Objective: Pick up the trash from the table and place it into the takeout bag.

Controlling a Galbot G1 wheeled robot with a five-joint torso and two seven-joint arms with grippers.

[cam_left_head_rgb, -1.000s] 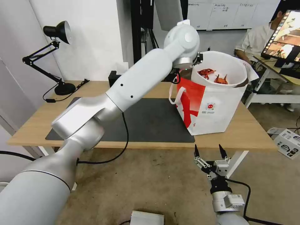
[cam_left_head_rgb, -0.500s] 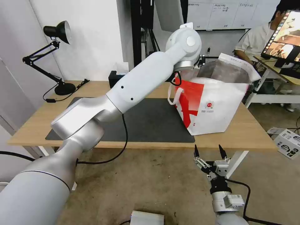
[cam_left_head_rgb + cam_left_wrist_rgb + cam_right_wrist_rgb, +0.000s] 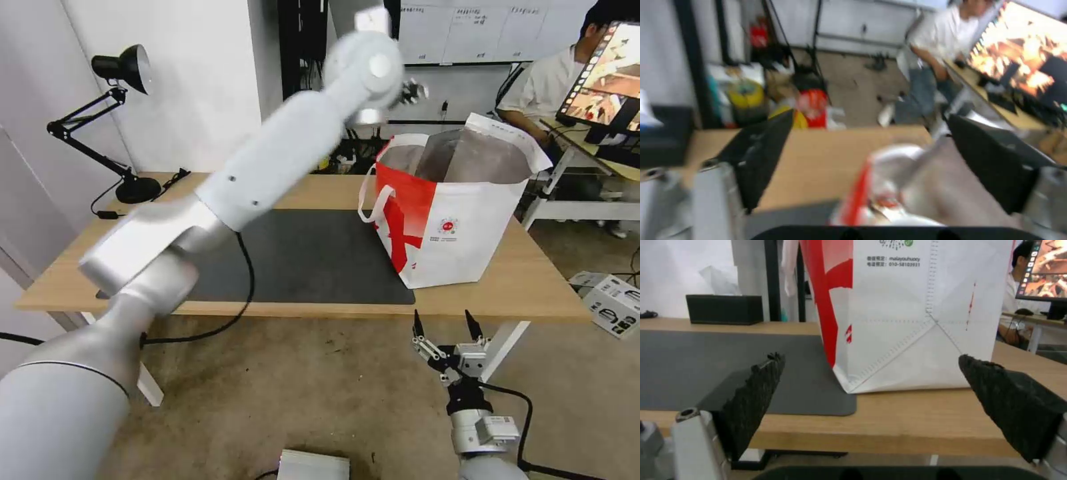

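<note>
Left gripper (image 3: pixel 412 91) is up behind the takeout bag (image 3: pixel 460 227), jaws spread, empty. Right gripper (image 3: pixel 441 324) is parked below the surface (image 3: pixel 533 280) edge, jaws spread too. No trash visible on the mat (image 3: pixel 320 260) (bag interior hidden). Lift clear w/o snagging the rim.

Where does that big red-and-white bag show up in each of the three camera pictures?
Head view: the takeout bag stands on the table, right of the dark mat, open top showing foil lining.
Left wrist view: seen from above between the open left gripper, blurred red edge and silver inside.
Right wrist view: close ahead of the open right gripper, its lower half.
Shared landmark: the dark grey mat.
</note>
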